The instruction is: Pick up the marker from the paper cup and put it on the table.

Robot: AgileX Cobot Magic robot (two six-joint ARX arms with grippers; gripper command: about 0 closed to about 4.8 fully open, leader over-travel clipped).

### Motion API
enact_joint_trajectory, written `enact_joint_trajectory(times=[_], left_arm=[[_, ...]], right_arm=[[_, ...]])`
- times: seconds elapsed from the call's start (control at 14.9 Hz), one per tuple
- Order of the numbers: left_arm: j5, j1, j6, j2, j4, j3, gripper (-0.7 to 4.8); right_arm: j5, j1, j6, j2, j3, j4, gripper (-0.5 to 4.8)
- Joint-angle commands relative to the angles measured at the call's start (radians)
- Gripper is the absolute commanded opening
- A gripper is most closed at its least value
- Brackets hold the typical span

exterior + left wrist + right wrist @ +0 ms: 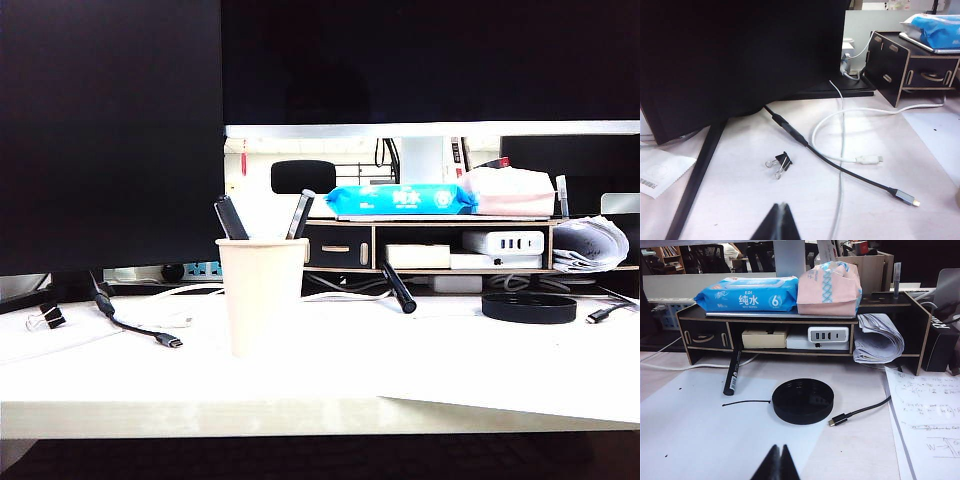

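Status: the cup [261, 295] stands upright on the table [420, 360], left of centre in the exterior view, still holding two markers. One leans left [230, 216], broad and blunt; the other leans right [300, 214] and shows a pale end. Which of them is the marker named in the task I cannot settle from here. Each long axis runs steeply upward, tips splayed apart above the rim.

A third marker [732, 372] leans against the front of the shelf [805, 320], beside a black round lid [802, 401].

Tools: my left gripper [779, 222] has its fingers pressed together, empty, well above the table, facing a binder clip [780, 164] and cables [840, 170]. My right gripper [779, 462] is likewise closed and empty, facing the lid. Neither wrist view shows more than a sliver of the cup.

Judgement: the cup sits on the left arm's side, so that arm is probably nearer. It must open, then descend along a marker's tilt. The neighbouring marker and the rim crowd the grasp; the monitor stand [695, 175] and cables lie nearby.
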Motion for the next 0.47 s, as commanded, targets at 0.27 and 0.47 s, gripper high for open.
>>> enact_joint_trajectory(times=[0.27,0.47], left_arm=[[-0.013,0.014,-0.033,0.0,0.009,0.001,-0.04],[-0.019,0.073,-0.081,0.0,0.01,0.001,-0.04]], right_arm=[[-0.002,0.002,0.004,0.0,0.002,0.017,-0.01],[-0.002,0.002,0.004,0.0,0.002,0.017,-0.01]])
